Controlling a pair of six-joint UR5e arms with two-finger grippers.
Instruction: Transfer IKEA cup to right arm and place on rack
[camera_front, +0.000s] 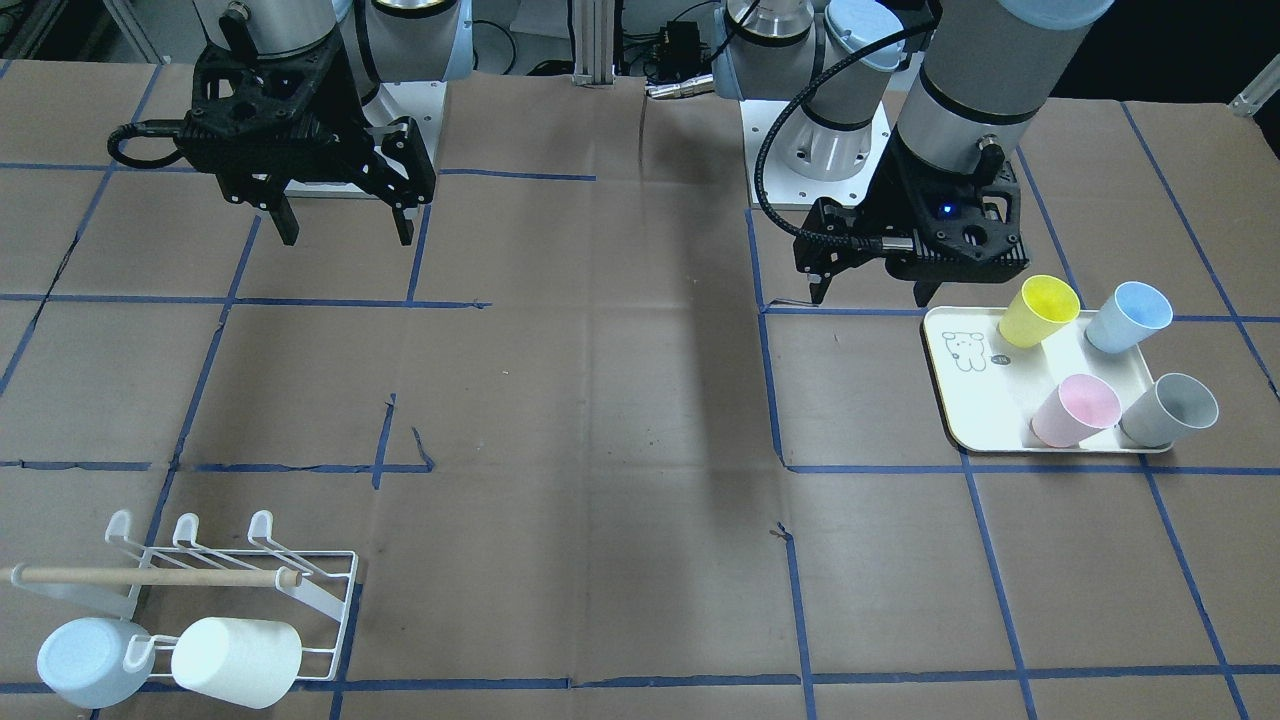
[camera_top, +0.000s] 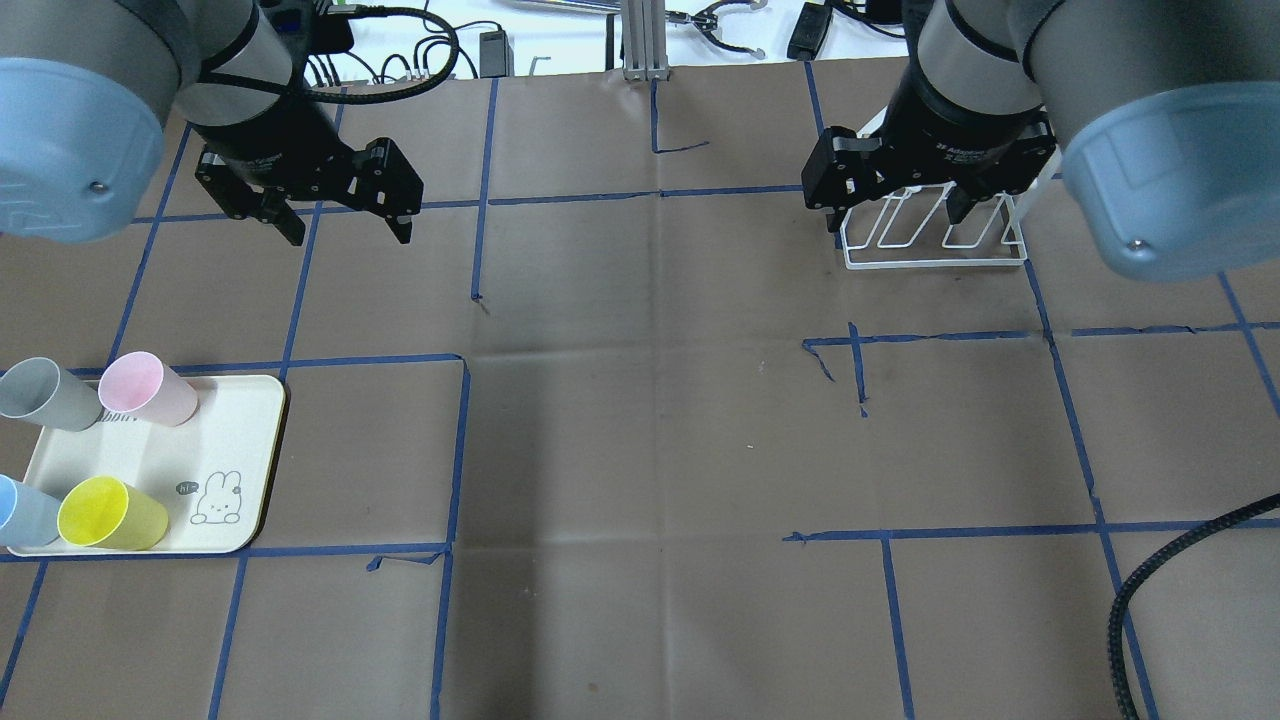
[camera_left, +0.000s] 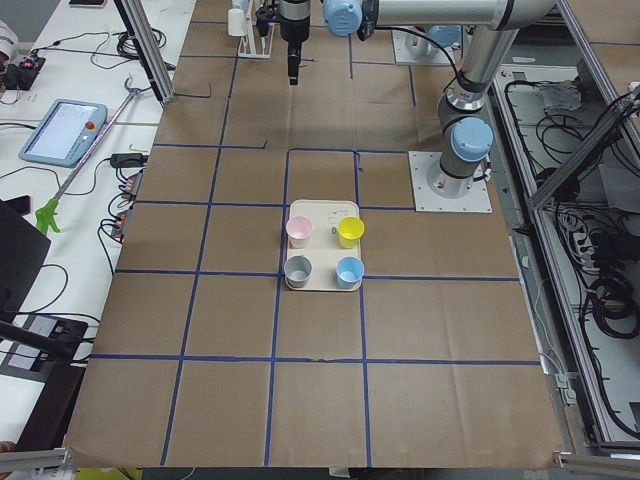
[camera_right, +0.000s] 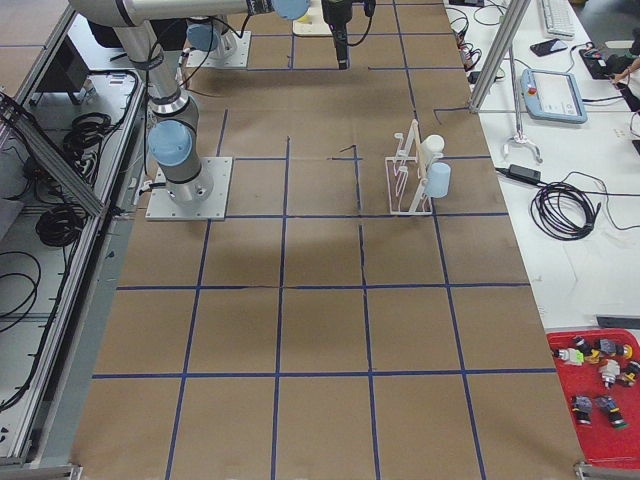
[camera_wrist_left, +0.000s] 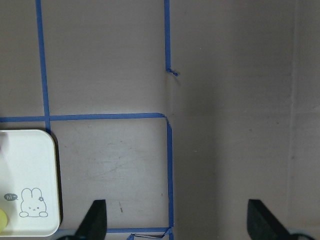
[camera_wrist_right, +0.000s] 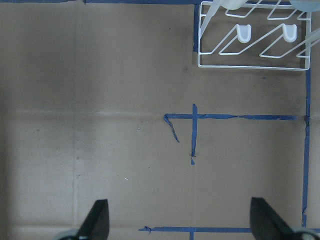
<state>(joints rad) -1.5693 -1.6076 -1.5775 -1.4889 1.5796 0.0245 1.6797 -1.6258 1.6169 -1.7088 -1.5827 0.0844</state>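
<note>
Four cups stand on a cream tray (camera_front: 975, 400) at the robot's left: yellow (camera_front: 1040, 310), blue (camera_front: 1128, 316), pink (camera_front: 1075, 410) and grey (camera_front: 1168, 408). My left gripper (camera_front: 870, 290) hangs open and empty above the table beside the tray's inner edge; its wrist view shows the tray's inner end. The white wire rack (camera_front: 230, 580) lies at the far right with a pale blue cup (camera_front: 90, 660) and a white cup (camera_front: 235, 660) on it. My right gripper (camera_top: 895, 225) is open and empty, high above bare table on the robot's side of the rack.
Brown paper with a blue tape grid covers the table. The arm bases (camera_front: 815, 150) stand at the robot's edge. A black cable (camera_top: 1170, 560) loops in at the overhead view's lower right. A red bin of small parts (camera_right: 600, 395) sits off the table.
</note>
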